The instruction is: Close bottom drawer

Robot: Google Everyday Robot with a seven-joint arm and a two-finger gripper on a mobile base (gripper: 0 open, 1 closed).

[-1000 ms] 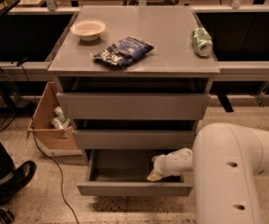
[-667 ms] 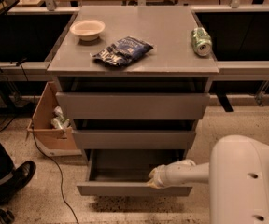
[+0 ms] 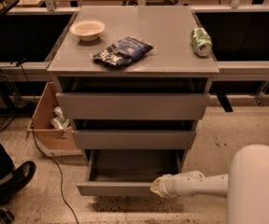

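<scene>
The bottom drawer (image 3: 113, 188) is the lowest of three grey drawers in the cabinet. It stands pulled out, showing a shallow empty grey tray inside (image 3: 134, 164). My gripper (image 3: 156, 187) is at the end of the white arm, which reaches in from the lower right. Its tip is against the right end of the drawer's front panel. The middle drawer front (image 3: 133, 139) and the taller top drawer front (image 3: 132, 106) stand above it, each pulled out a little.
On the cabinet top (image 3: 172, 36) lie a white bowl (image 3: 87, 30), a dark snack bag (image 3: 122, 51) and a green can (image 3: 201, 41) on its side. A cardboard box (image 3: 50, 125) stands left of the cabinet. A person's shoe (image 3: 10, 181) and a cable (image 3: 55, 171) are on the floor at left.
My arm has stretched out and dropped lower. The gripper has moved down from inside the drawer's right side to its front panel. The drawer looks as far out as before.
</scene>
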